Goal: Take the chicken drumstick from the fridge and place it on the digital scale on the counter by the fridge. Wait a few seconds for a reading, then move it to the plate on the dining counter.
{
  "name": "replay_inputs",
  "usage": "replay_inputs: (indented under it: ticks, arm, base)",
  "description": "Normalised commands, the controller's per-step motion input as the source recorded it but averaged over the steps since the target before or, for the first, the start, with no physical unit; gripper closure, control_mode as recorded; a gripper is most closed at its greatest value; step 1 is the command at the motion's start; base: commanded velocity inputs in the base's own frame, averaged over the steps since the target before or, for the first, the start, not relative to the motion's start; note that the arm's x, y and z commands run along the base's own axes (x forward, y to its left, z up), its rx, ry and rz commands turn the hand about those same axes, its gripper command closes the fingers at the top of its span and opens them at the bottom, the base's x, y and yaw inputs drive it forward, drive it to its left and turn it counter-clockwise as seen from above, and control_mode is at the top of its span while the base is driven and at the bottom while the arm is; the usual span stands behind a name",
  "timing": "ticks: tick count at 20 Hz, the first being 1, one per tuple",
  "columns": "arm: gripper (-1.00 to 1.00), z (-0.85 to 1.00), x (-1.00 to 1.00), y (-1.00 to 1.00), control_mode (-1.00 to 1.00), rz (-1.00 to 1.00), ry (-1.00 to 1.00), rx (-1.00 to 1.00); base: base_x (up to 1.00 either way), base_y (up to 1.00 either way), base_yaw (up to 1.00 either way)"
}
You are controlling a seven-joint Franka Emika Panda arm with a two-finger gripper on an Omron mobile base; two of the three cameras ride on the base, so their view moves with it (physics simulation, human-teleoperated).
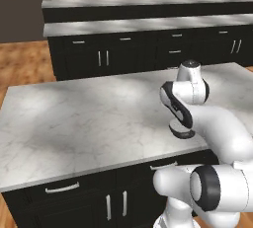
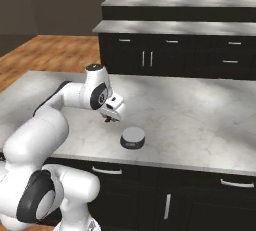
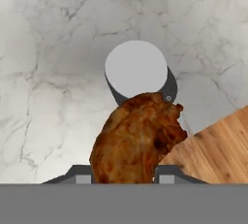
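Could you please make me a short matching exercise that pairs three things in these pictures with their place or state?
Things:
1. chicken drumstick
2. digital scale
3. gripper

Place or state:
A. sits on the marbled counter near its front edge, with nothing on its round grey top
B. shut on the meat, above the counter and short of the scale
C. held between the fingers, off the counter

Pairs: 1-C, 2-A, 3-B
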Motion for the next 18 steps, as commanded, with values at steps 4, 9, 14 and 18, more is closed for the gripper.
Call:
replay_inputs:
  ticks: [4, 9, 14, 18]
  arm:
    - [1.0, -0.78, 0.57, -0.4, -1.0, 0.01, 0.03, 0.0]
    - [1.0, -0.59, 0.29, -0.25, -1.0, 0.02, -0.03, 0.0]
    - [1.0, -0.46, 0.17, -0.24, -1.0, 0.0, -0.1, 0.0]
    - [1.0, -0.33, 0.02, -0.22, -1.0, 0.0, -0.16, -0.01]
  base:
    - [0.0, 0.0, 0.0]
    - [0.0, 0.0, 0.0]
    - [0.0, 0.0, 0.0]
    - [0.0, 0.0, 0.0]
